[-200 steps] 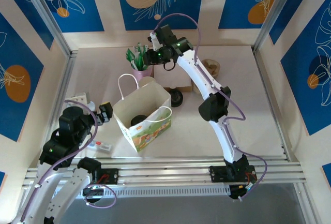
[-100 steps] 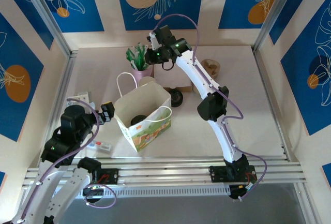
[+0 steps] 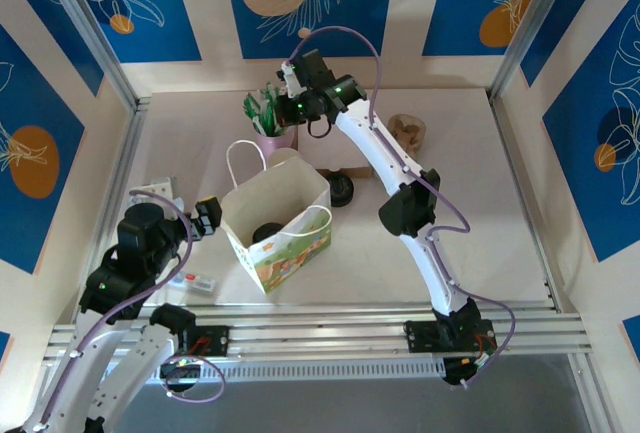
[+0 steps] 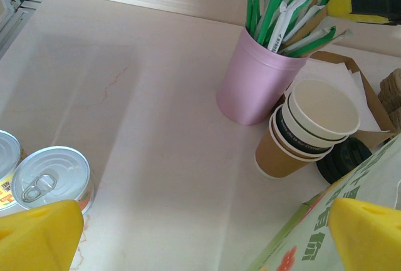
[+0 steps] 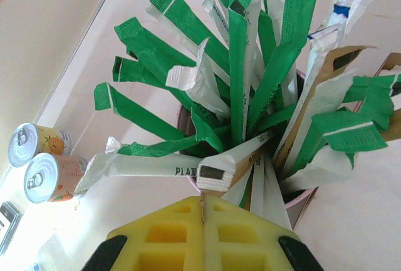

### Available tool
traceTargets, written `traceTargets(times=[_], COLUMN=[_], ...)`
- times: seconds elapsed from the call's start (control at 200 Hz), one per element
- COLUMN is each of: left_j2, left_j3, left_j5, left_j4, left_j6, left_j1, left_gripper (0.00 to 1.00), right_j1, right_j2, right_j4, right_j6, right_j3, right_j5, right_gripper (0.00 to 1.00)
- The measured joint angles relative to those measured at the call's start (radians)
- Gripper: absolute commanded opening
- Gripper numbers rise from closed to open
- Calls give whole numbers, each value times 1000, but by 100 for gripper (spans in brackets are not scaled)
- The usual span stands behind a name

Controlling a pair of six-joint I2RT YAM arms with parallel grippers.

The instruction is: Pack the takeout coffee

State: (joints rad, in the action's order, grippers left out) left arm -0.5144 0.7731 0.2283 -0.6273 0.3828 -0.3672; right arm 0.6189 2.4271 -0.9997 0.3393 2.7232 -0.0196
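Note:
The takeout coffee (image 3: pixel 268 232) shows as a round black lid low inside the open paper bag (image 3: pixel 300 193), which stands mid-table. My right gripper (image 3: pixel 291 108) is at the back, just over the pink cup (image 3: pixel 275 139) of green and white sachets (image 5: pixel 244 77). Its yellow pads (image 5: pixel 169 236) are pressed together, and a thin tan sachet edge (image 5: pixel 202 203) is pinched in the seam. My left gripper (image 3: pixel 205 215) stands open by the bag's left side, its yellow fingertips (image 4: pixel 37 233) far apart over bare table beside the bag's printed wall (image 4: pixel 301 249).
A stack of lidless brown cups (image 4: pixel 310 130) and loose black lids (image 4: pixel 344 158) lie between the pink cup (image 4: pixel 257 83) and the bag. Two cans (image 4: pixel 53 174) stand at the left. A brown napkin holder (image 4: pixel 366 96) sits behind the stack of cups.
The right gripper's jaws have closed over the sachets and it has shifted slightly left and back. The left arm moved a little early on, then held still.

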Motion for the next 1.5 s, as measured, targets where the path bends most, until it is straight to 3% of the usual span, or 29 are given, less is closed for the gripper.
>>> traceTargets(times=[0.875, 1.326, 1.501], left_j2=[-11, -11, -12], left_j3=[0, 0, 0], left_j5=[-11, -18, -18], left_j4=[7, 7, 7], left_j6=[0, -1, -1], left_j1=[0, 0, 0], left_gripper=[100, 100, 100], right_j1=[-15, -16, -11], right_j2=[-177, -349, -463], right_j4=[-38, -63, -77], right_j6=[-48, -85, -104], right_j3=[6, 5, -72], right_j5=[6, 28, 28], right_gripper=[0, 0, 0])
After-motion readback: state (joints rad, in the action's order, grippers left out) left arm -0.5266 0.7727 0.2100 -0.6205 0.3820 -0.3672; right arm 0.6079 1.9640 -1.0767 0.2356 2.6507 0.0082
